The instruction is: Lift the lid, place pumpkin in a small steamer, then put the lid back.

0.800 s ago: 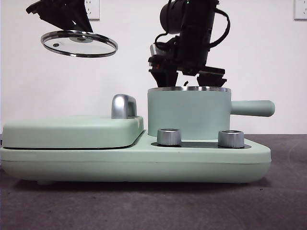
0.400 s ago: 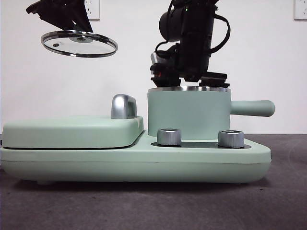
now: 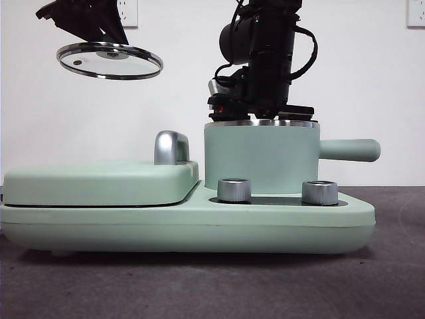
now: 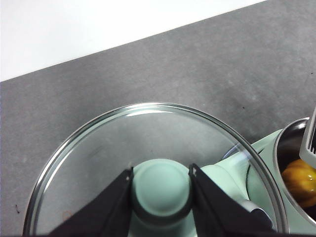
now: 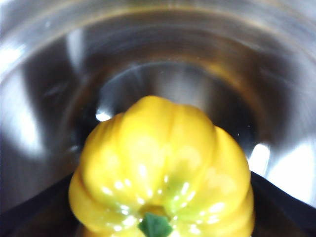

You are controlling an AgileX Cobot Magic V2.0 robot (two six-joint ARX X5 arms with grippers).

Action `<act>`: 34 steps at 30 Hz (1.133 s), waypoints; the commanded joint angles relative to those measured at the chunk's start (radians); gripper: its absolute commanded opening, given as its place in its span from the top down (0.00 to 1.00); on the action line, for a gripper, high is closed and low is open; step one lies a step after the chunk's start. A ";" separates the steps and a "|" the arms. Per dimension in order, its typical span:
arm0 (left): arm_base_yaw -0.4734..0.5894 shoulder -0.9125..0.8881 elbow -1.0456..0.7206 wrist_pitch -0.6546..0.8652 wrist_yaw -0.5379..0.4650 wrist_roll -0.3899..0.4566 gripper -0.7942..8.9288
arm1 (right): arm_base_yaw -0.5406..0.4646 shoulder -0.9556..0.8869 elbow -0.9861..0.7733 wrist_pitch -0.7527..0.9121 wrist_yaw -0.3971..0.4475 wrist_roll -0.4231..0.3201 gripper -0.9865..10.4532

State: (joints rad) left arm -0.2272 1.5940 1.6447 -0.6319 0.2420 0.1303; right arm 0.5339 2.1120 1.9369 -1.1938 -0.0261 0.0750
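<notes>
The round glass lid [image 3: 109, 61] hangs high at the left, slightly tilted, with my left gripper [image 3: 105, 45] shut on its mint-green knob [image 4: 162, 190]. Clear glass [image 4: 98, 158] spreads around the knob in the left wrist view. The small steamer [image 3: 262, 156] stands on the right half of the appliance, uncovered. My right gripper [image 3: 262, 109] reaches down into its mouth, shut on the yellow pumpkin [image 5: 163, 168]. The pumpkin sits low inside the steel walls [image 5: 49, 98], stem toward the camera. The left wrist view also catches the pumpkin [image 4: 299, 181] inside the pot.
The wide mint-green appliance base [image 3: 186, 222] carries a flat hinged cover [image 3: 99, 183] with a chrome handle [image 3: 170, 147] at the left. Two silver knobs [image 3: 234, 189] stand before the pot. The pot's side handle [image 3: 348, 150] sticks out to the right.
My right gripper has sunk lower, its jaws now below the steamer's rim with the pumpkin. The lid and left gripper have stayed where they were.
</notes>
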 commanded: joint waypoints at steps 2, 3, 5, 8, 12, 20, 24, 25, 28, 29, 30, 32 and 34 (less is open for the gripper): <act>-0.002 -0.004 0.035 0.027 0.009 -0.009 0.84 | 0.008 0.035 0.028 0.000 0.000 -0.005 0.56; -0.002 -0.004 0.035 0.027 0.009 -0.008 0.84 | 0.008 0.035 0.028 0.000 0.000 -0.005 0.53; -0.002 -0.004 0.035 0.027 0.009 -0.008 0.84 | 0.008 0.035 0.028 0.003 0.001 -0.005 0.46; -0.002 -0.004 0.035 0.029 0.009 -0.009 0.84 | 0.008 0.034 0.028 0.010 0.001 -0.005 0.45; -0.002 -0.004 0.035 0.031 0.009 -0.012 0.84 | 0.006 0.023 0.037 0.007 0.001 -0.004 0.45; -0.002 -0.004 0.035 0.029 0.009 -0.018 0.84 | 0.006 -0.024 0.101 -0.066 0.002 -0.003 0.45; -0.003 -0.004 0.035 0.026 0.009 -0.019 0.84 | 0.006 -0.076 0.114 -0.089 0.002 -0.004 0.45; -0.003 -0.004 0.035 0.026 0.009 -0.019 0.84 | 0.006 -0.092 0.114 -0.100 0.002 -0.004 0.45; -0.004 -0.004 0.032 0.026 0.009 -0.019 0.84 | 0.001 -0.145 0.111 -0.153 0.005 -0.004 0.45; -0.005 -0.004 0.031 0.026 0.009 -0.020 0.84 | -0.002 -0.165 0.109 -0.177 0.008 -0.004 0.45; -0.007 -0.004 0.031 0.026 0.009 -0.020 0.84 | -0.002 -0.188 0.106 -0.197 0.018 -0.004 0.45; -0.013 -0.004 0.030 0.026 0.010 -0.020 0.84 | -0.002 -0.240 0.091 -0.215 0.040 -0.004 0.45; -0.022 -0.004 0.030 0.025 0.010 -0.019 0.84 | 0.000 -0.303 0.070 -0.215 0.052 -0.004 0.45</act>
State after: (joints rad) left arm -0.2409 1.5940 1.6447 -0.6319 0.2420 0.1146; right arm 0.5282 1.8206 1.9934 -1.3418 0.0216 0.0750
